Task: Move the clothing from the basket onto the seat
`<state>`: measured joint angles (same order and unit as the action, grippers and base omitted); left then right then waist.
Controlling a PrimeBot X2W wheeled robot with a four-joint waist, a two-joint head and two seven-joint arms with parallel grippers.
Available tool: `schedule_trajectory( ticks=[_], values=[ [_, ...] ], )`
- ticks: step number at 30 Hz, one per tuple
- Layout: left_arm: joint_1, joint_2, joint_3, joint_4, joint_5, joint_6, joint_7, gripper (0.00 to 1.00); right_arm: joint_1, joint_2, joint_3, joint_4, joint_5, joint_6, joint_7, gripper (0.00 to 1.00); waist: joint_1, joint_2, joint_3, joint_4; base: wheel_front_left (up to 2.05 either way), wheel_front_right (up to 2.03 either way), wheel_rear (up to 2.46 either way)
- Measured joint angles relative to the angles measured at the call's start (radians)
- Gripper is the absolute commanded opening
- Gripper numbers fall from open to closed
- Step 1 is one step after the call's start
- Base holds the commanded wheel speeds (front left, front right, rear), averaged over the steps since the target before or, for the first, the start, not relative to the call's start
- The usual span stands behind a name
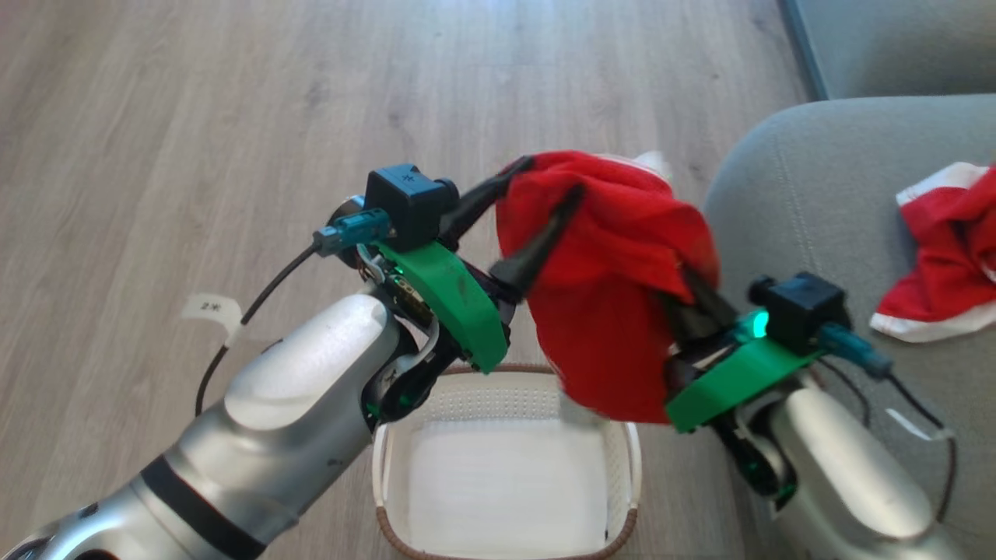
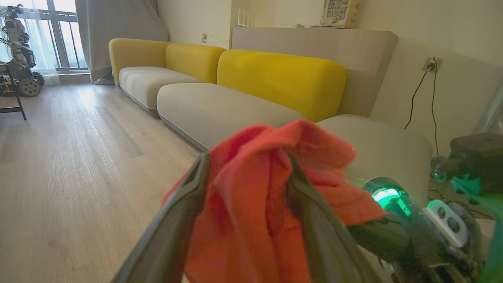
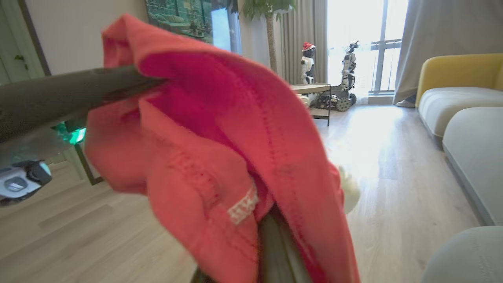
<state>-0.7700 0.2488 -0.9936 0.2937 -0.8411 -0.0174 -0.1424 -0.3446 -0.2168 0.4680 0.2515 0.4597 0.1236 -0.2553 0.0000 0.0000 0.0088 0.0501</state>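
Observation:
A red piece of clothing (image 1: 615, 311) hangs in the air above the white basket (image 1: 626, 467), whose bottom is bare. My right gripper (image 1: 691, 281) is shut on the clothing's right side, and in the right wrist view the clothing (image 3: 220, 149) covers that gripper (image 3: 275, 224). My left gripper (image 1: 554, 177) is open, its two dark fingers spread with the clothing (image 2: 251, 188) draped between and over them (image 2: 248, 159). Another red-and-white piece of clothing (image 1: 949, 257) lies on the grey seat (image 1: 794, 194) at the right.
Wooden floor (image 1: 233, 117) surrounds the basket. A small white label (image 1: 210, 307) hangs on my left arm's cable at the left. The left wrist view shows a long sofa with yellow backs (image 2: 275, 74) and a wall socket (image 2: 431, 63). A low table (image 3: 314, 92) stands by the window.

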Motion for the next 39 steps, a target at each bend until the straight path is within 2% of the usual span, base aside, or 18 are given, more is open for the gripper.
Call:
schedule_trajectory(
  ticks=[15, 22, 39],
  values=[
    [0.041, 0.022, -0.033, -0.069, 0.008, 0.018, 0.000, 1.00, 0.050, -0.044, -0.121, -0.102, -0.055, 0.000, 0.000, 0.00, 0.0000, 0.0000, 0.008, -0.129, 0.00, 0.00, 0.00],
    [0.041, 0.034, -0.033, -0.099, 0.011, 0.031, 0.000, 1.00, 0.058, -0.076, -0.175, -0.185, -0.073, 0.000, 0.000, 0.00, 0.0000, 0.0000, 0.019, -0.227, 0.00, 0.00, 0.00],
    [0.045, 0.059, -0.034, -0.109, 0.017, 0.053, -0.016, 1.00, 0.114, -0.090, -0.248, -0.329, -0.099, 0.000, 0.000, 0.00, 0.0000, 0.0000, 0.056, -0.446, 0.00, 0.00, 0.00]
  ],
)
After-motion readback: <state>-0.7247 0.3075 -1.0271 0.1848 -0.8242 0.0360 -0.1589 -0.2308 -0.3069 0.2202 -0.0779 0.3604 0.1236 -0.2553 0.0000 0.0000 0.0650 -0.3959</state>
